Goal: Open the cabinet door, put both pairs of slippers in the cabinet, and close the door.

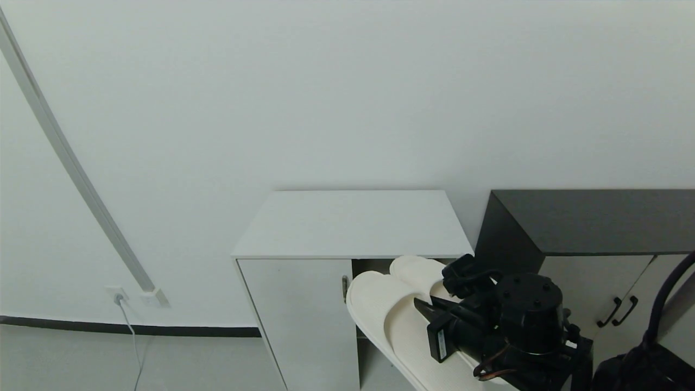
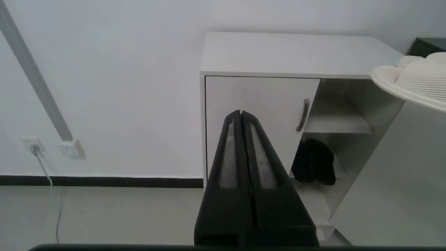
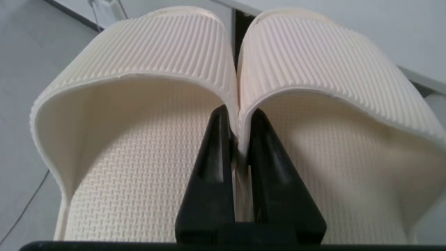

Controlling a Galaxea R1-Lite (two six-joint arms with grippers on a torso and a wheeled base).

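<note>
Right gripper: clenched on the cream slippers, the pair's two inner edges pinched together between the fingers. Slippers side by side, toe caps pointing away from the wrist.

Surface and room:
- White cabinet standing on a pale floor against a plain light wall. Flat top bare.
- Left door shut, with a slim handle at its inner edge.
- Right half of the cabinet open, with a shelf inside. Dark slippers set on the level below that shelf, toward the back.
- Dark-topped cabinet just beside the white one on the right, its pale doors shut.
- Grey conduit slanting down the wall to a socket. Cable plugged in there and trailing to the floor.
- Black skirting along the foot of the wall.

Arm pose:
- Right arm low on the right of the head view, angled up and forward toward the cabinet's open side.
- Cream pair held in the air and tilted, toes highest, just in front of the opening and level with the cabinet's top edge. Not resting on anything.
- Left gripper held back from the cabinet and facing the shut door. Fingers pressed together, nothing between them.
</note>
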